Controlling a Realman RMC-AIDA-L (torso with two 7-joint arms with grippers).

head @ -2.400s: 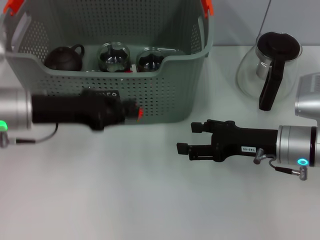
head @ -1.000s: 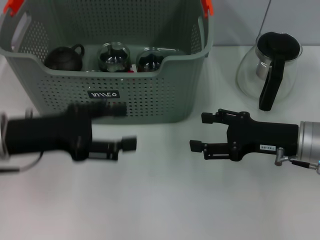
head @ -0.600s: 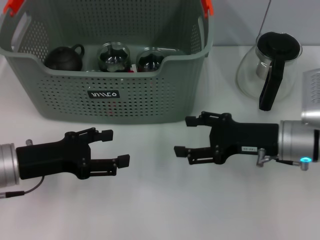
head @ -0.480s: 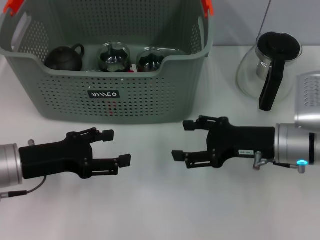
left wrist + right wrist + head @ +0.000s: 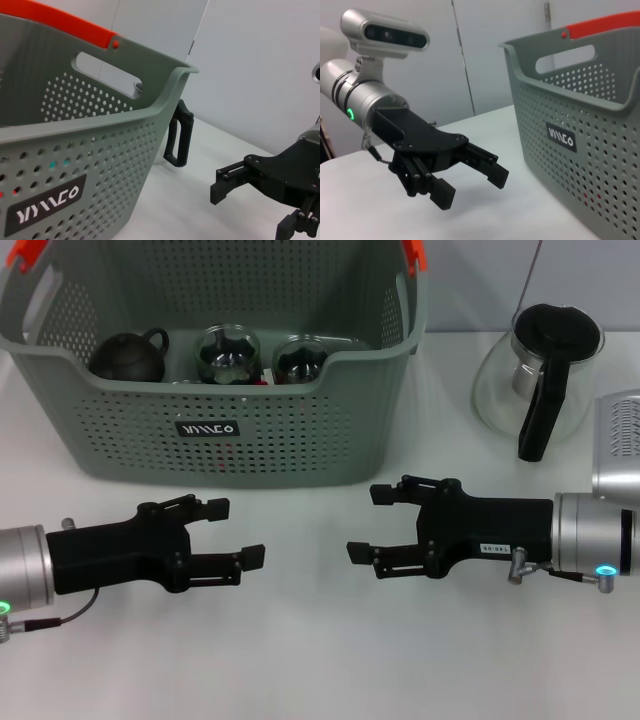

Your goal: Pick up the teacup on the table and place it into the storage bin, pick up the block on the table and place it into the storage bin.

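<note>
The storage bin (image 5: 330,430) stands at the back of the table, grey-green with orange-red clips and a black label. Inside it are a dark teapot (image 5: 128,356) and two glass teacups (image 5: 228,355) (image 5: 300,360). A patch of red shows through the holes of the bin's front wall (image 5: 226,451); I cannot tell whether it is the block. My left gripper (image 5: 236,532) hovers open and empty over the table in front of the bin. My right gripper (image 5: 368,523) faces it, also open and empty. The storage bin (image 5: 125,150) (image 5: 580,115) fills both wrist views, each with the other arm's gripper (image 5: 250,209) (image 5: 471,187) beside it.
A glass pitcher (image 5: 540,365) with a black lid and handle stands right of the bin, and its handle (image 5: 179,134) peeks past the bin's corner. A silver perforated object (image 5: 620,435) sits at the right edge.
My left arm has drawn back from the bin's front wall to the near table, and its fingers now stand open. The right gripper shifted slightly left and stays open.
</note>
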